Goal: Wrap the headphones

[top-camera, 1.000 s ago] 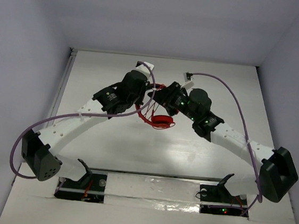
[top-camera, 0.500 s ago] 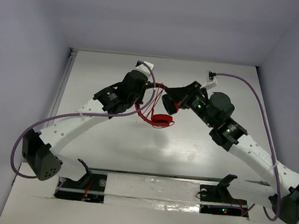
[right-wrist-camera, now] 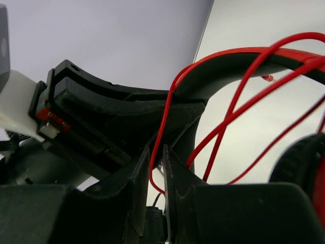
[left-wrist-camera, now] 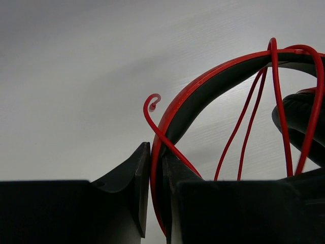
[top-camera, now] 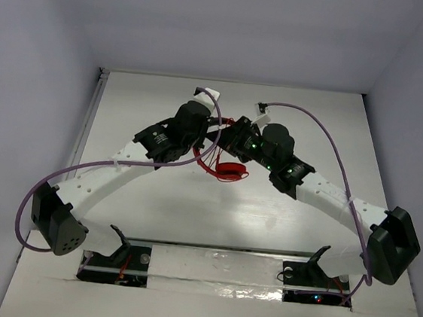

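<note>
Pictured over the far half of the bench (top-camera: 191, 209), roughly midway between its left and right edges: red headphones (top-camera: 230, 171), caught between two robot arms reaching in from the near edge.

Clamped edge-on between the fingers of the left gripper (left-wrist-camera: 155, 151) – the red-and-black headband (left-wrist-camera: 213, 84), arching up and off to the right in the left wrist view. Draped across that band in several loose strands, the thin red cable (right-wrist-camera: 160, 129), with a curled free end (left-wrist-camera: 152, 103) poking clear just beside the band.

Loosely around one strand of that cable, just beside the left fingers: the right gripper (right-wrist-camera: 155, 150), slightly open, with the thin red line running up between its tips.

Hanging below the band on the near side, a round red earcup (top-camera: 230, 171). Glimpsed at the right edge of the left wrist view, a black ear pad (left-wrist-camera: 299, 119). Cannot tell from above whether that cup touches the bench or hangs just clear of it.
</note>
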You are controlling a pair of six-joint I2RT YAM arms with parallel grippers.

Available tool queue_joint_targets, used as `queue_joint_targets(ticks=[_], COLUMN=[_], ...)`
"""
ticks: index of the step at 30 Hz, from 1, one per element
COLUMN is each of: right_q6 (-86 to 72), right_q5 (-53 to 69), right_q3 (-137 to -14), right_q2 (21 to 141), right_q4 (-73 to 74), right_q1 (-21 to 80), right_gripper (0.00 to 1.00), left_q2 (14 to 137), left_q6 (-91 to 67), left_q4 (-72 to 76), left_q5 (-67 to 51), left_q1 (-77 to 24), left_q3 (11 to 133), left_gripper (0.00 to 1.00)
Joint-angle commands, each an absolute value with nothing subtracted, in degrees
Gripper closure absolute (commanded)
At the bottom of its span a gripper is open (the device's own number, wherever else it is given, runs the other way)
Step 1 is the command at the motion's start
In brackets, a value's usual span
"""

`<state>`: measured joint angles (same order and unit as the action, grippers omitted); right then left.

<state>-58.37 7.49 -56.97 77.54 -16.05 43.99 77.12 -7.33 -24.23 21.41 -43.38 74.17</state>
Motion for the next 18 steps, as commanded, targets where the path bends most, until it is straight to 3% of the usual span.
queue_joint_targets(ticks=[1, 9, 12, 13, 18], right_q6=[-60.47, -62.84, -63.80, -63.90, -63.02], right_q5=[9.31, 9.84, 10.55, 10.46, 7.74], right_q3=[-60.38, -58.80, -58.28, -58.10, -57.92], right_q2=[79.26, 81.21, 82.00, 82.00, 80.34], right_q4=[-21.71, -26.10, -27.59, -27.86, -26.11], right_q1=[44.47, 45.00, 45.00, 45.00, 45.00], right_gripper=[0.77, 0.76, 0.86, 0.95, 1.00], left_q2=[75.15, 75.23, 74.88, 74.97, 74.71], left_q6=[-8.44, -8.26, -8.26, -8.17, -8.26], left_q4=[-18.72, -18.72, -18.28, -18.28, -18.54], left_q5=[22.58, 23.12, 22.77, 22.85, 23.29], left_q1=[-44.21, -45.87, -45.88, -45.88, -45.88], left_q3=[74.18, 74.00, 73.92, 73.92, 73.21], left_gripper=[1.00, 1.00, 1.00, 1.00, 1.00])
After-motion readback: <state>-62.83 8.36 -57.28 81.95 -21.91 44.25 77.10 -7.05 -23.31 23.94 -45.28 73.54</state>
